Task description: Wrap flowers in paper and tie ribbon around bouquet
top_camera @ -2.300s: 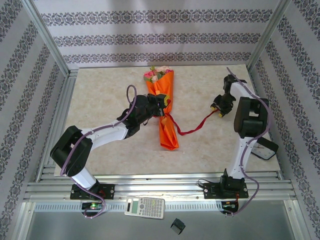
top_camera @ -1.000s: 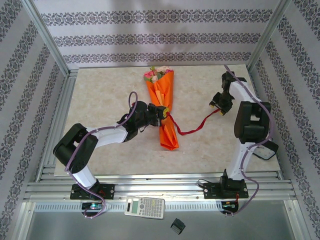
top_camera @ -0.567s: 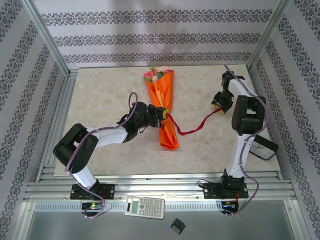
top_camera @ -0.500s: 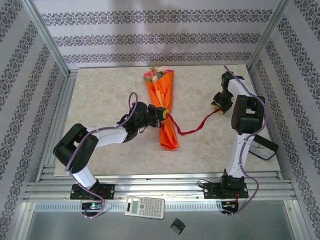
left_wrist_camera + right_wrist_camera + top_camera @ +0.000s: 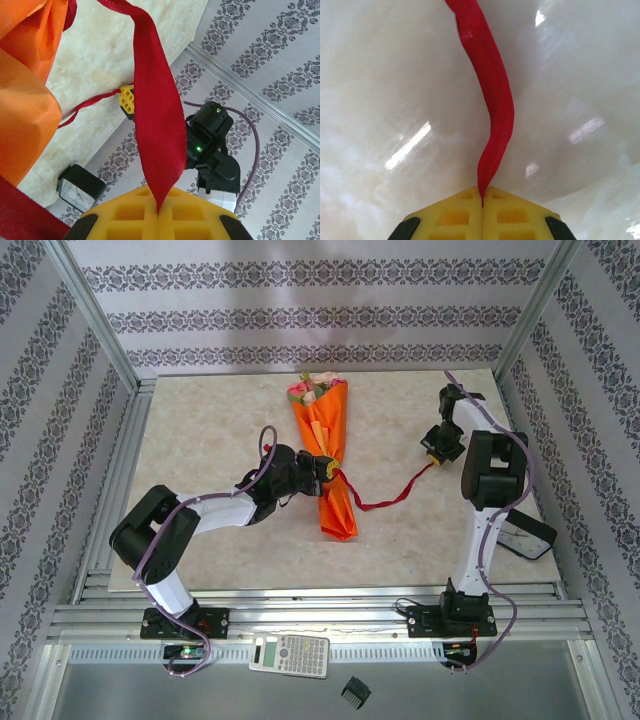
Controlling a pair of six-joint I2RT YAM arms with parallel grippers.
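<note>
The bouquet lies on the table as an orange paper cone, with pink and cream roses at its far end. A dark red ribbon crosses its middle and sags to the right. My left gripper is held above the cone's middle, shut on one ribbon end. My right gripper sits at the right, shut on the other ribbon end. In the left wrist view the orange paper is at the left and the right gripper's yellow fingers lie beyond.
A marble-patterned table is ringed by aluminium rails and patterned walls. A small black clock lies at the right edge. A calculator and a black clip sit in front of the rails.
The left arm has drawn in and lowered over the cone. The right gripper has crept a little farther back, holding the ribbon. The bouquet has stayed put.
</note>
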